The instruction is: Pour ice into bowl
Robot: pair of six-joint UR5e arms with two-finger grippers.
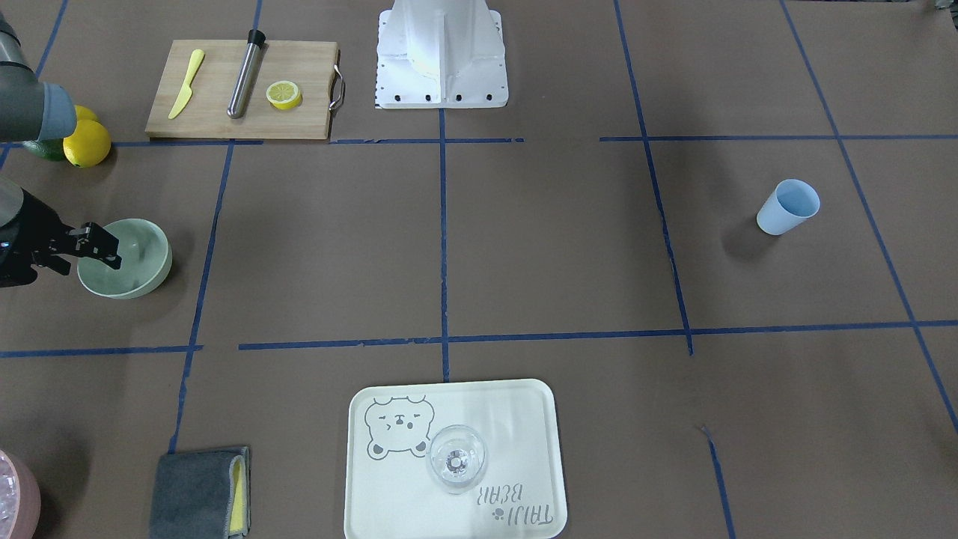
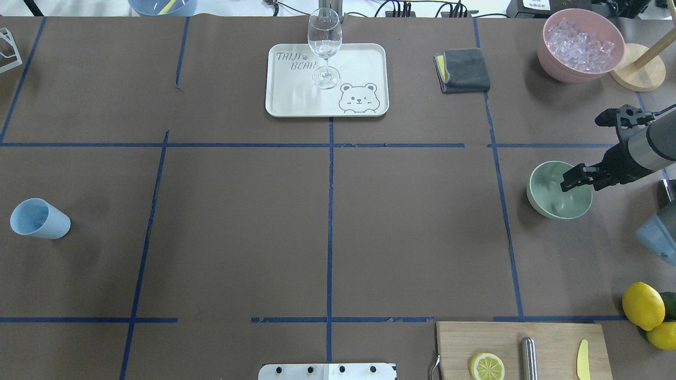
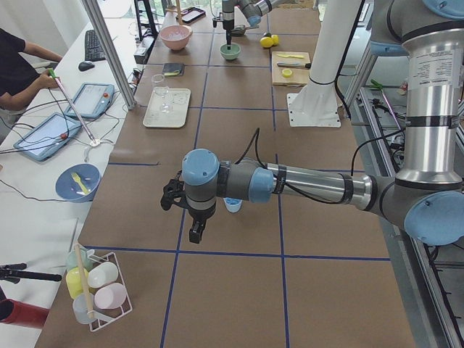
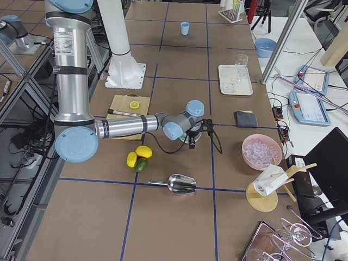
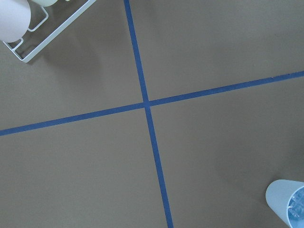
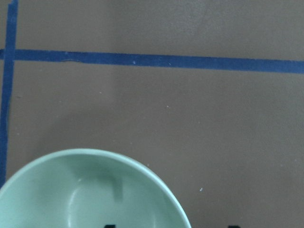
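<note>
Here, in the front-facing view, the right pincer [image 1: 111, 251] hangs over the bowl [image 1: 150, 278], at the rim nearest its arm. Its jaws stand parted and hold nothing. The blue cup [image 1: 786, 208] stands well apart, at the far side of the table.

From overhead, the pincer's tips again lie over the bowl's rim on the arm's side; whether they touch it cannot be told.

In the right wrist view the bowl fills the lower left. Two dark tips peek in at the bottom edge, set wide apart: one over the bowl's inside, one beyond the rim over the brown paper.

The left wrist view shows the cup at the lower right corner with the ice [image 5: 297, 206] inside it; no fingers appear.

In the exterior left view the left pincer [image 3: 181, 217] hangs near the cup; it is open.
</note>
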